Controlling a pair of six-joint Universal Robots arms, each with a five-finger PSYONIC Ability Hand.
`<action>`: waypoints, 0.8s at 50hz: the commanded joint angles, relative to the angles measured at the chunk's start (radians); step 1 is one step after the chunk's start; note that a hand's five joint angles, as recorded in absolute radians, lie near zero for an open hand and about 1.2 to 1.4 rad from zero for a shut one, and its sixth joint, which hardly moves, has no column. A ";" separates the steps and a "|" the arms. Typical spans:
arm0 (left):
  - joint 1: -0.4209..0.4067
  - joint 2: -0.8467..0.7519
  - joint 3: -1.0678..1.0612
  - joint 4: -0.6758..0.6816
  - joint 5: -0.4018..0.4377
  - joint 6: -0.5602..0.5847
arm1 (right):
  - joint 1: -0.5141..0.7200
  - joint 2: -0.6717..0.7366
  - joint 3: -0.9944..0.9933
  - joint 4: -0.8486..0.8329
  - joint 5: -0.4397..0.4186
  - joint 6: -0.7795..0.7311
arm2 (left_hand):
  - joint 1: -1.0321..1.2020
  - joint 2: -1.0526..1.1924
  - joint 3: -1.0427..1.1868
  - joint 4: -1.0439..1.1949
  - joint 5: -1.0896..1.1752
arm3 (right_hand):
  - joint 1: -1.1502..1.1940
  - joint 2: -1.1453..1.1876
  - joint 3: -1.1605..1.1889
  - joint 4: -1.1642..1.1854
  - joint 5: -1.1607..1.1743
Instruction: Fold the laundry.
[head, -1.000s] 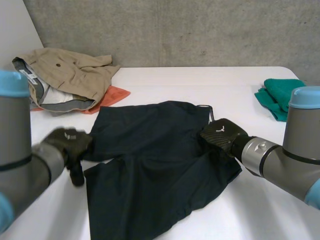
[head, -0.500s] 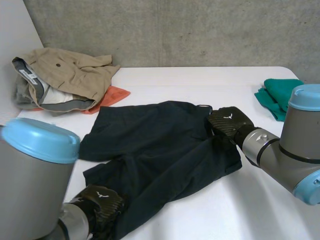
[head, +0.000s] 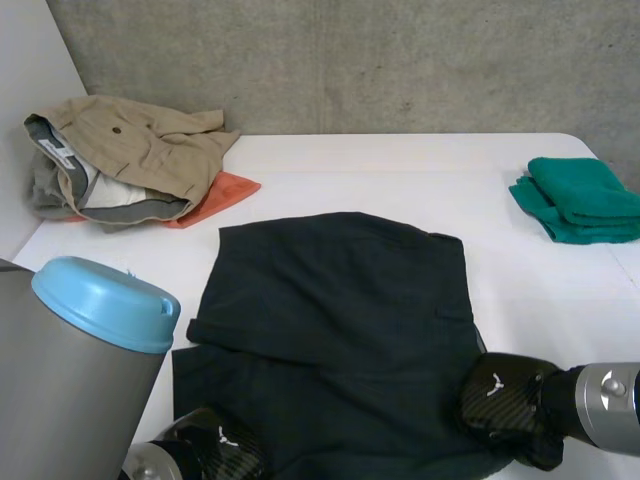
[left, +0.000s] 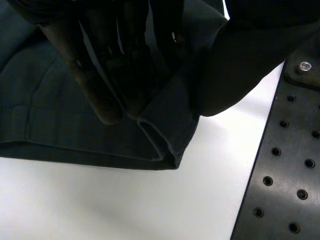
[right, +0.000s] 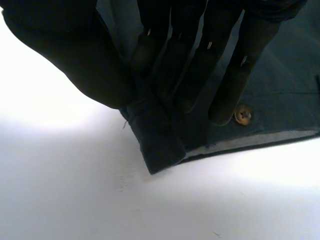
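On the white bench (head: 400, 165), toward its near edge, the dark navy fabric shorts (head: 340, 300) lie spread flat, with their far part doubled over the near part. The left hand (head: 215, 452) is at their near left corner and the right hand (head: 505, 400) at their near right corner. The left wrist view has that hand's fingers lying down on the hemmed corner, with a fold of cloth pinched between them and the thumb. The right wrist view has the right hand's fingers and thumb closed on the other corner, a small brown button (right: 243, 115) just at one fingertip. At the far left lies a crumpled beige pair of trousers or shorts whose white waistband label (head: 60, 155) is too small to read, with an orange cloth (head: 225, 190) under it. A folded green cloth (head: 580, 200) sits well apart at the far right.
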 joint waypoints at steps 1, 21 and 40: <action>0.038 -0.034 0.097 0.029 -0.085 0.011 | 0.044 0.042 -0.109 -0.174 0.002 0.267 | 0.234 0.205 0.209 0.199 0.222 | 0.275 0.219 0.207 0.198 0.203; 0.257 -0.536 0.861 0.457 -0.154 0.242 | 0.190 0.395 -0.590 -0.763 0.284 0.761 | 0.234 0.205 0.209 0.199 0.222 | 0.275 0.219 0.207 0.198 0.203; 0.239 -0.709 1.020 0.604 -0.174 0.179 | 0.277 0.651 -0.706 -1.285 0.441 0.646 | -0.987 -1.017 -1.013 -1.023 -1.000 | -0.947 -1.003 -1.015 -1.024 -1.019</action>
